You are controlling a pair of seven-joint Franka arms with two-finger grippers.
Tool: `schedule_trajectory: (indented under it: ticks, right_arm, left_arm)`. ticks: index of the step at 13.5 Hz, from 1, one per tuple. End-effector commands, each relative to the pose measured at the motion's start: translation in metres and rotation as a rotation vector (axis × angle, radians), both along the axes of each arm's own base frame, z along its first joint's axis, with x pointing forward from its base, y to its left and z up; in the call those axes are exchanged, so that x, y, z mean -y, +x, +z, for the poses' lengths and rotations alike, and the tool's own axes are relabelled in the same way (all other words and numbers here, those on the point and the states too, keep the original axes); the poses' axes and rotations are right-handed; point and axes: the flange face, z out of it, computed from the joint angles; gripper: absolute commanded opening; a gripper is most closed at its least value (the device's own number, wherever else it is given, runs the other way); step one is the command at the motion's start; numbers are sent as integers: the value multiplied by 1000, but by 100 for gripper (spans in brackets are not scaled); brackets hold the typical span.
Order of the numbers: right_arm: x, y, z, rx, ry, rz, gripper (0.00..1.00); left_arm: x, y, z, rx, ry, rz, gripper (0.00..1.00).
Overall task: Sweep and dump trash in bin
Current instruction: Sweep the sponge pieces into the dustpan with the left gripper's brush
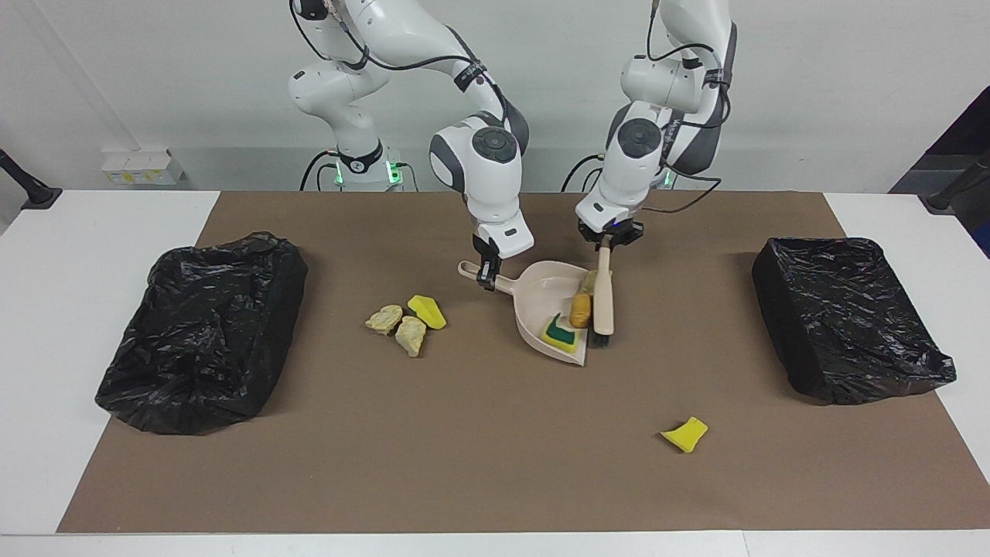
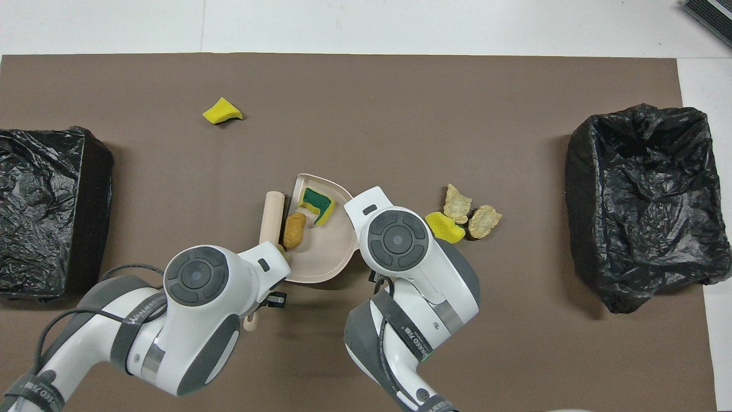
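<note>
My right gripper [image 1: 487, 277] is shut on the handle of the beige dustpan [image 1: 545, 290], which rests on the brown mat at mid-table. My left gripper [image 1: 607, 241] is shut on the handle of the brush [image 1: 603, 298], whose bristles sit at the pan's mouth. A green-backed sponge bit [image 1: 563, 333] lies in the pan [image 2: 326, 257]. An orange-brown lump [image 1: 580, 309] lies at the pan's edge against the brush [image 2: 271, 212]. Two beige lumps [image 1: 384, 319] [image 1: 411, 334] and a yellow sponge bit [image 1: 428, 311] lie together beside the pan, toward the right arm's end. One yellow scrap [image 1: 685, 434] lies alone, farther from the robots.
Two bins lined with black bags stand on the mat, one at the right arm's end [image 1: 201, 333] and one at the left arm's end [image 1: 847, 317]. The brown mat [image 1: 495, 464] covers most of the white table.
</note>
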Motion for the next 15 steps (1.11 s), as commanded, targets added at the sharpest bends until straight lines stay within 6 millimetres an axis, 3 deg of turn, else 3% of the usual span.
schedule_trajectory:
  ticks: [1,4,8,12,15]
  right_arm:
    - [-2,2,2,13,-5,-15,0]
    - [-1,3,1,12,-5,-19,0]
    - [-2,2,1,11,-5,-18,0]
    - [-1,2,2,10,-1,-50,0]
    - [-6,-2,3,0,9,-146,0]
  left_arm:
    - [33,-4,23,-12,-37,-16,0]
    - [31,19,59,23,-66,10,0]
    - [3,46,63,42,-61,59,0]
    - [-37,118,73,80,-7,18,0]
    - [-82,176,71,118,69,-113,0]
